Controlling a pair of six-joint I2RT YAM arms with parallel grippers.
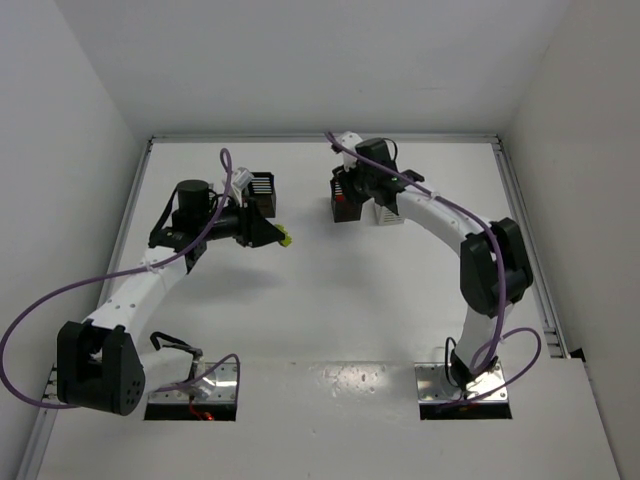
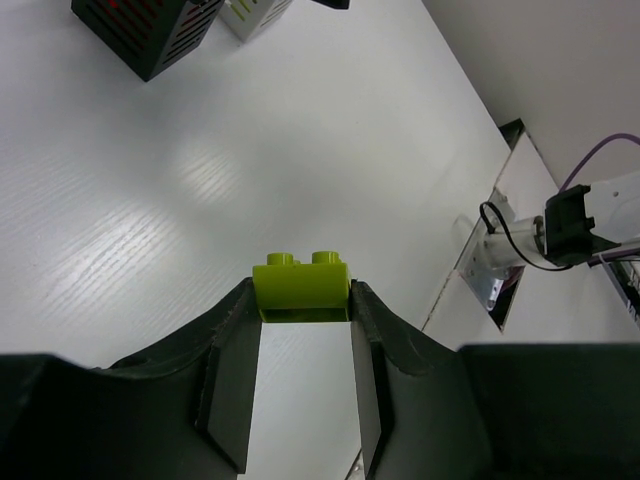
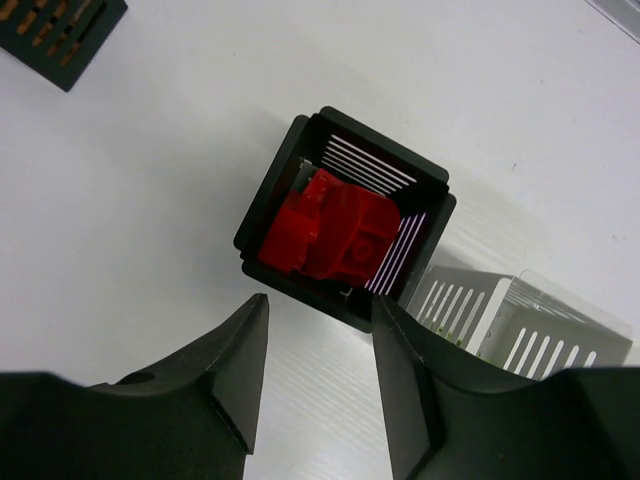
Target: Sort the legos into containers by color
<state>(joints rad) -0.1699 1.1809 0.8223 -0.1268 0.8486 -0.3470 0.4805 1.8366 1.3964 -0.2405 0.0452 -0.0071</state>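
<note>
Pinching 1 yellow-green lego (image 2: 300, 288) at the very tip of its jaws, the left gripper (image 2: 300, 305) is holding it over the table (image 2: 200, 180); a jolt could twist it free. The right gripper (image 3: 320, 303) is hovering, jaws apart and empty, above the black bin (image 3: 345, 130) of red legos (image 3: 335, 235); lowering could tip it.

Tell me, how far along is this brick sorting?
Done: red bricks lie in a black bin, with the right gripper open above them. In hand: the left gripper is clamped on a yellow-green brick. Left: that brick is not yet in any bin.
</note>
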